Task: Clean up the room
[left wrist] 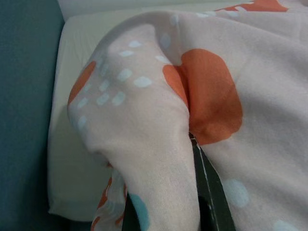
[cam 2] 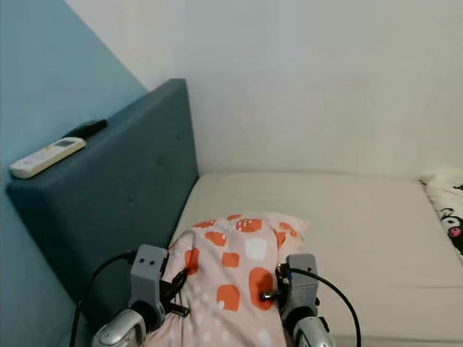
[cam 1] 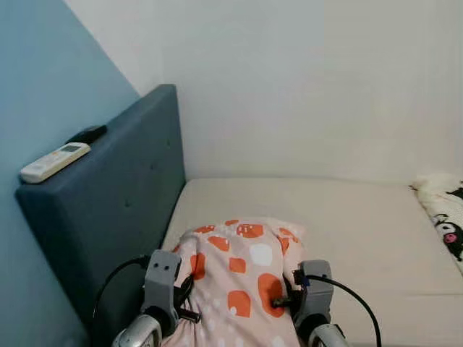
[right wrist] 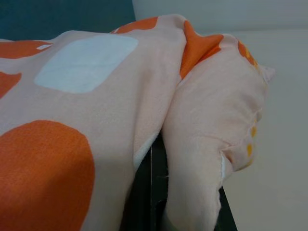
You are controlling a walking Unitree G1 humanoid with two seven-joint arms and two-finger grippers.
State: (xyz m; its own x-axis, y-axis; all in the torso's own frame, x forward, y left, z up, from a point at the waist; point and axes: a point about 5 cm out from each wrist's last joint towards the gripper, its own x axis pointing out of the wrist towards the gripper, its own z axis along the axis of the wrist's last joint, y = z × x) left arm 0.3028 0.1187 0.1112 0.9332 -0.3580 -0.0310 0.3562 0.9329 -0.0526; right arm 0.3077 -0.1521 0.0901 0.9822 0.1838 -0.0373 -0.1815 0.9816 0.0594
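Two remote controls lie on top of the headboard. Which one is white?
The white remote, nearer the camera; the black remote lies behind it, closer to the wall.

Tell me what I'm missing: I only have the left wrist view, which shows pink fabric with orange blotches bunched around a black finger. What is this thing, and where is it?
Observer: It is a pillow, held above the near end of a bare cream mattress.
Operator: Is only the left gripper on it?
Observer: No. The left gripper pinches one side and the right gripper the other, each with fabric folded between its fingers.
Operator: What is the blue surface beside it?
Observer: A padded blue headboard; a white remote and a black one lie on its top edge.
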